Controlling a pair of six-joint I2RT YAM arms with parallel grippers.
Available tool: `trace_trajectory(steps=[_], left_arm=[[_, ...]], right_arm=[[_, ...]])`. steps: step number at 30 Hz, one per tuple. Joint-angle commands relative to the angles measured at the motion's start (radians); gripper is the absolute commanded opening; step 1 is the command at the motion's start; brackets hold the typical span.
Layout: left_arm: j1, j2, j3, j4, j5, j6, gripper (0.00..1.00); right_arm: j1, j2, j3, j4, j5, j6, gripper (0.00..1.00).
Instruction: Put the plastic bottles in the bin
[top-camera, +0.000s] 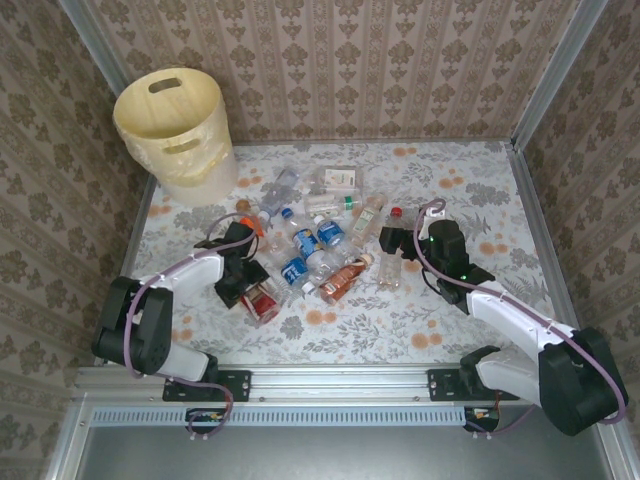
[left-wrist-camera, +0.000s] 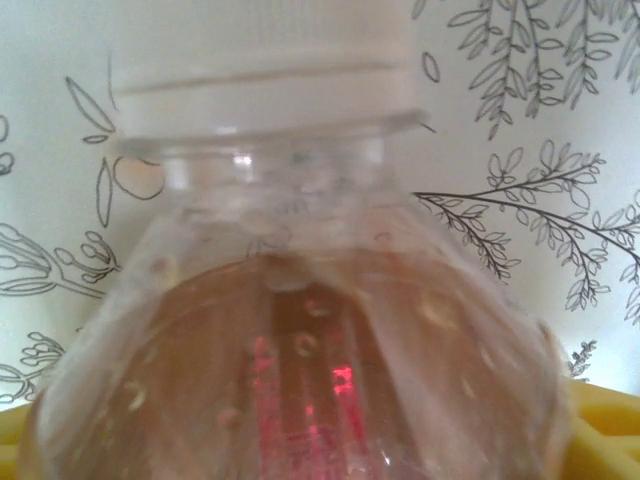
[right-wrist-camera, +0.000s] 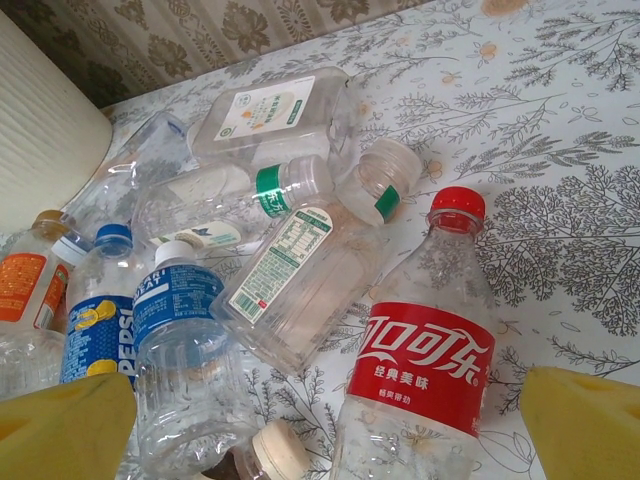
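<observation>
Left gripper (top-camera: 243, 282) sits low over a white-capped bottle (left-wrist-camera: 300, 340) that looks reddish inside and lies on the table (top-camera: 420, 330) at the near-left edge of the heap of plastic bottles. In the left wrist view the yellow pads (left-wrist-camera: 603, 432) stand on both sides of its body, but I cannot tell if they press it or only flank it. Right gripper (right-wrist-camera: 322, 428) is spread wide and holds nothing, with a red-labelled bottle (right-wrist-camera: 425, 368) lying between its fingers. The bin (top-camera: 195, 165) stands at the far-left corner, well apart from both bottles. I see several risks. The white-capped bottle is round and smooth, and the pads seem to meet it near the shoulder, where it narrows, so it can slide out toward the cap or turn in the grip when it is lifted. If the red colour is liquid, the weight makes this more likely on the long way to the bin. A bottle hanging low under the fingers can also knock the bin's rim, and such a light bin may tip. On the right side, a squarish clear bottle (right-wrist-camera: 300, 275) lies just beside the red-labelled one, so the closing fingers may catch it or push the heap apart.
</observation>
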Motion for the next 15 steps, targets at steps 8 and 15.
trace_trajectory(steps=[8,15], left_arm=[[0.014,-0.035,0.053,0.064,0.037,0.136,0.58],[0.044,-0.1,0.112,0.059,-0.007,0.242,0.55]], right_arm=[[0.004,0.017,0.032,0.012,-0.02,-0.015,1.0],[0.02,-0.038,0.021,0.076,-0.165,-0.092,1.0]])
